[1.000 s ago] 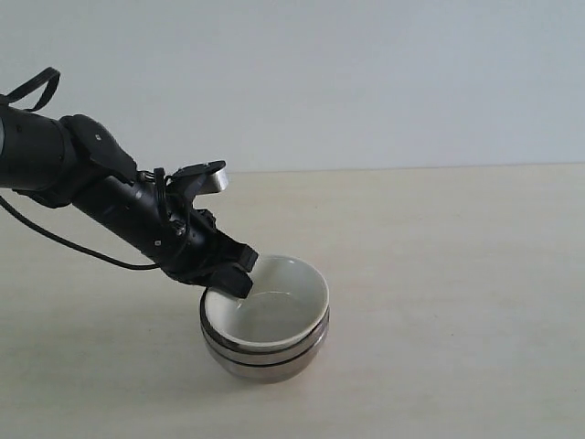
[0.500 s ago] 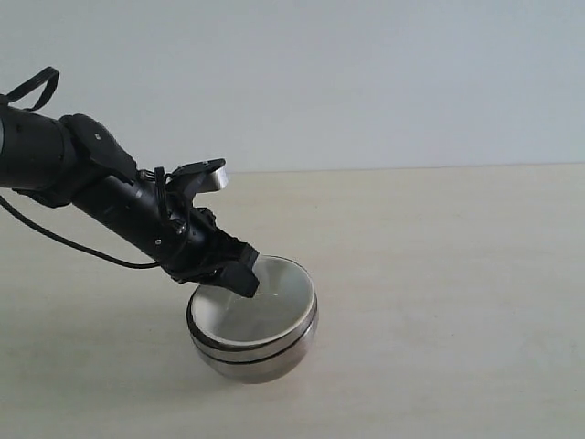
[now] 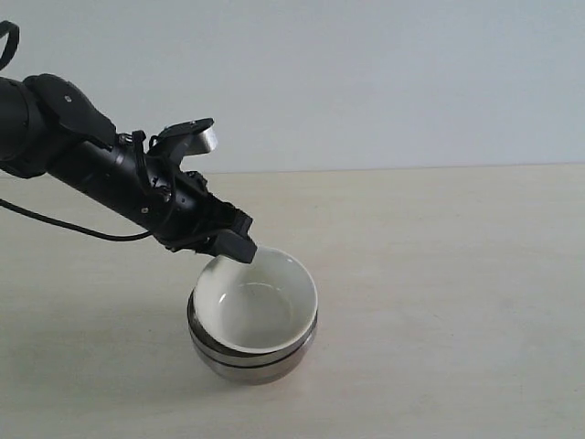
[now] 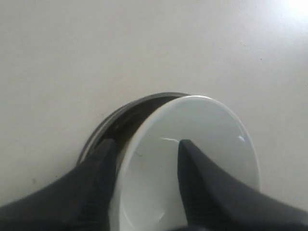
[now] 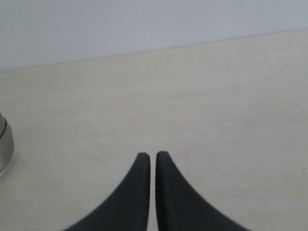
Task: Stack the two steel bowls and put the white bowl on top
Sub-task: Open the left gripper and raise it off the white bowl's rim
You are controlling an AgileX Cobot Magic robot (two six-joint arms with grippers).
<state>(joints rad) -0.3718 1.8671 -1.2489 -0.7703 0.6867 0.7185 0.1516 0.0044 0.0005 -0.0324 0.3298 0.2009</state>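
Note:
The two steel bowls (image 3: 254, 364) sit nested on the table, with a dark seam between their rims. The white bowl (image 3: 256, 306) rests inside them, slightly tilted. My left gripper (image 3: 233, 247) has its fingers astride the white bowl's back-left rim. In the left wrist view the left gripper (image 4: 144, 144) is open, one finger outside and one inside the white bowl (image 4: 202, 144), with the steel rim (image 4: 120, 115) behind. My right gripper (image 5: 153, 156) is shut on nothing, low over bare table, and out of the exterior view.
The pale table (image 3: 439, 274) runs to the right and front of the stack, with a plain light wall behind. A shiny metal edge (image 5: 4, 144) shows at the border of the right wrist view. A black cable (image 3: 64, 229) trails from the left arm.
The left gripper has risen, its fingers still at the white bowl's rim. The stack slid a little to the left and the white bowl is still tilted.

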